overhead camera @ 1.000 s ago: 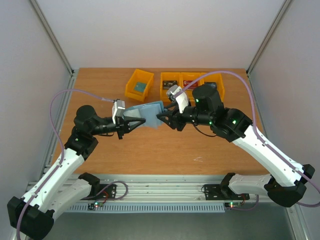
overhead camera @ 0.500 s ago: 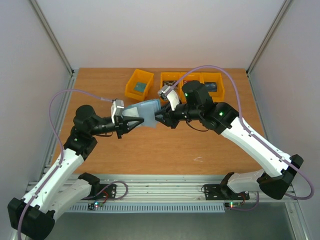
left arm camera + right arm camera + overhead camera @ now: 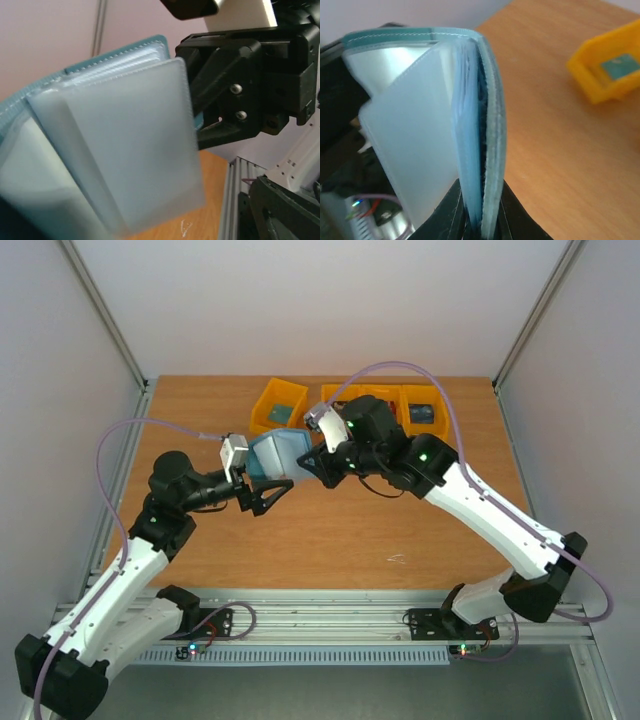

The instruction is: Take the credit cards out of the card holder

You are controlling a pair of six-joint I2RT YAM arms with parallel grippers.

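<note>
Hovering over the wooden bench, the left pincer stands spread wide, just beside the slate-blue card holder. The holder hangs in the air at centre, fanned open like a book. The right pincer is pinching its right edge. Yellow bins sit behind.
</note>
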